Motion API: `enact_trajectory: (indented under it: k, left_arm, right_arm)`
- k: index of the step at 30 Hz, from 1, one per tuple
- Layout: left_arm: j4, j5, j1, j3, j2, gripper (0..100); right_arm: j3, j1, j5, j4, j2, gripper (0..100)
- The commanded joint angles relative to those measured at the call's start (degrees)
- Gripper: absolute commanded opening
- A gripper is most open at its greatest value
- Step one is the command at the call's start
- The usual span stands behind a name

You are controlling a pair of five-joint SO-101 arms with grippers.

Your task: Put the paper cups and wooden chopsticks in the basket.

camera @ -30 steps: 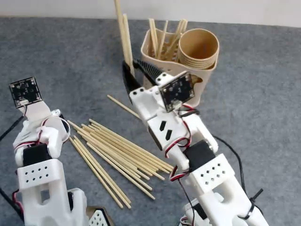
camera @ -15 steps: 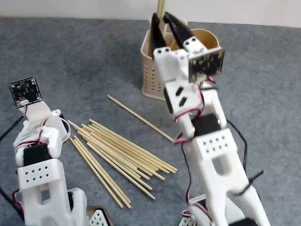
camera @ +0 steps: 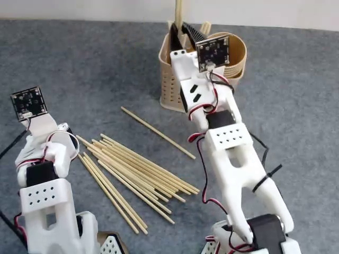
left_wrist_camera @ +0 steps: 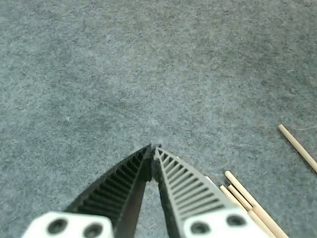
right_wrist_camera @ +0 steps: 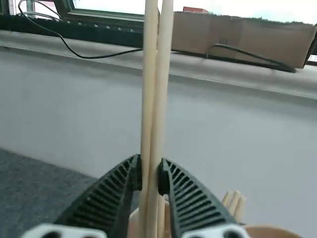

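Note:
The tan slatted basket (camera: 168, 91) stands at the back of the grey carpet, with stacked paper cups (camera: 237, 48) and several chopsticks (right_wrist_camera: 232, 200) inside it. My right gripper (camera: 181, 29) is over the basket's left part, shut on two wooden chopsticks (right_wrist_camera: 155, 74) that stand upright between its fingers (right_wrist_camera: 118, 191). A loose pile of chopsticks (camera: 132, 172) lies on the carpet between the arms, and a single one (camera: 158, 133) lies apart, nearer the basket. My left gripper (left_wrist_camera: 152, 148) is shut and empty, low over bare carpet beside the pile's ends (left_wrist_camera: 242, 191).
The left arm (camera: 42, 174) stands at the front left. A pale wall rises behind the basket. Open carpet lies to the far left and to the right of the basket.
The right arm swung from beside the basket's left front to over it, carrying the upright chopsticks, and its wrist turned. The left arm kept still.

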Motion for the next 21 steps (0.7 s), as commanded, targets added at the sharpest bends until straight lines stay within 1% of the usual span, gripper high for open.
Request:
enact_trajectory:
  k: [1, 4, 5, 9, 21]
  left_arm:
    - [-0.97, 0.18, -0.13, -0.31, -1.19, 3]
    - [-0.97, 0.18, -0.13, -0.31, -1.19, 3]
    - [-0.97, 0.18, -0.13, -0.31, -1.19, 3]
    - [-0.97, 0.18, -0.13, -0.31, -1.19, 3]
    - [-0.97, 0.18, -0.13, -0.31, -1.19, 3]
  right_arm:
    - [-2.95, 0.66, -0.44, -0.75, 0.13, 3.4]
    - [-2.95, 0.57, -0.53, -0.75, -0.13, 12.3]
    - [-2.95, 0.48, -0.53, -0.66, -0.57, 13.9]
    - [-2.24, 0.31, -0.53, 0.75, -4.53, 13.7]
    - [-1.63, -4.18, -0.44, 27.74, -18.24, 13.3]
